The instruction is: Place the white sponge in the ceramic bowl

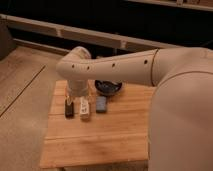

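Observation:
The white sponge (101, 103), a small flat blue-grey block, lies on the wooden table (95, 142) near its back middle. The ceramic bowl (108, 87), dark with a glossy rim, stands just behind the sponge and is partly covered by my arm. My gripper (76, 94) hangs at the end of the arm over the table's back left. It is left of the sponge and bowl, above the far ends of the other two objects, and is largely hidden by the arm.
A long white bar with dark marks (84, 107) lies left of the sponge. A black-handled tool (69, 109) lies left of the bar. My large cream arm (125, 70) spans the back of the table. Speckled floor surrounds the table, with a dark wall behind.

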Motion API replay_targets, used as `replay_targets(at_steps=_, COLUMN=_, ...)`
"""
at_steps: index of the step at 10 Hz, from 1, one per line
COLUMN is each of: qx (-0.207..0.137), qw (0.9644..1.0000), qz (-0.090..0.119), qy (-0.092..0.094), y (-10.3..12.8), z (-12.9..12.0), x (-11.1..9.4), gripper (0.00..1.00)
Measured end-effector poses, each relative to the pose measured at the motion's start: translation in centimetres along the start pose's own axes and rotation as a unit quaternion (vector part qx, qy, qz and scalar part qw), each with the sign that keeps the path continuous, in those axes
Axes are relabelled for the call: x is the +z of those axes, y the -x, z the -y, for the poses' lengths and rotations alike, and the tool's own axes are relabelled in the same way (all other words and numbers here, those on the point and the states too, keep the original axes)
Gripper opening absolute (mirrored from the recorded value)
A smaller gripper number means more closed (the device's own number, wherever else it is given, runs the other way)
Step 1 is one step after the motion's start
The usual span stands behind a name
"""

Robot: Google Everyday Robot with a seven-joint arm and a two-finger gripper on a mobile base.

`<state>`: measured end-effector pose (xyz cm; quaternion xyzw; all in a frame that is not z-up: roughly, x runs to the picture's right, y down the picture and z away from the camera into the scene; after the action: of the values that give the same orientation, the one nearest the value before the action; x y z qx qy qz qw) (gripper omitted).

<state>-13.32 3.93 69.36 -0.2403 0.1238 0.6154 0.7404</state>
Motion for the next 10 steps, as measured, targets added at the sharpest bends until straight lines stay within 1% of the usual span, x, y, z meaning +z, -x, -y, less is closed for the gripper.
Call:
replay_targets(at_steps=1, qx=-0.022, qw=0.9995, qz=0.023, qy=0.004, y=1.1, z=-0.3, x=-1.1, gripper=0.65)
replay_targets(at_steps=2, qx=-0.032, qw=0.9988, qz=0.036, qy=0.005, y=1.8, z=-0.3, x=-1.8, gripper=0.65)
replay_targets(at_steps=7, qx=-0.03, qw=0.9989, qz=0.035, qy=0.006, y=1.8, z=0.0, x=-1.5, gripper=0.65)
replay_targets(at_steps=9, qx=0.008, qw=0.9991, qz=0.041, qy=0.012, y=2.0, z=3.5, x=-0.6, gripper=0.65)
replay_targets(at_steps=10, qx=0.037, qw=0.9981, qz=0.046, qy=0.017, y=2.2, z=6.2, x=-0.3, gripper=0.65)
